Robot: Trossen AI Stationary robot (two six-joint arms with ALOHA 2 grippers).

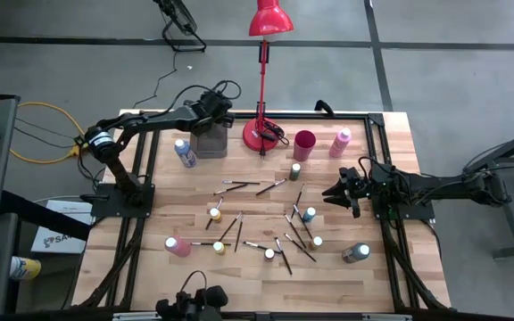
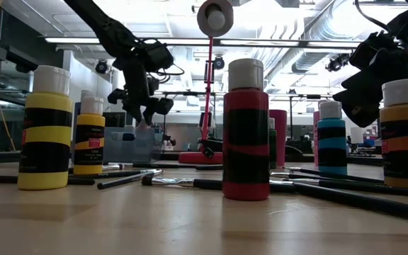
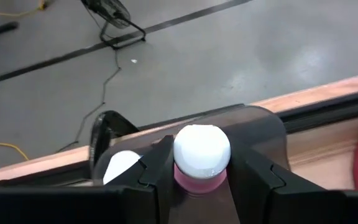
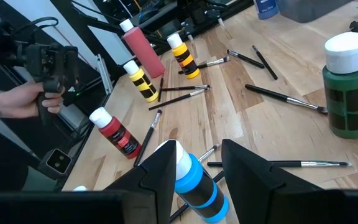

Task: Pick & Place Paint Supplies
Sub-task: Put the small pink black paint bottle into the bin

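Left gripper [image 3: 201, 180] over the grey bin [image 1: 211, 143] at the table's far edge, fingers pinching a pink paint bottle [image 3: 202, 163] below its white cap. Right gripper [image 4: 194, 168] on the right side, fingers apart just short of a blue bottle [image 4: 197, 186], no contact. Other bottles and brushes [image 1: 246, 185] lie scattered mid-table.

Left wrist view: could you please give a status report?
Left end effector gripping pink bottle over grey bin. Right end effector open just short of blue bottle. Nothing obstructing.
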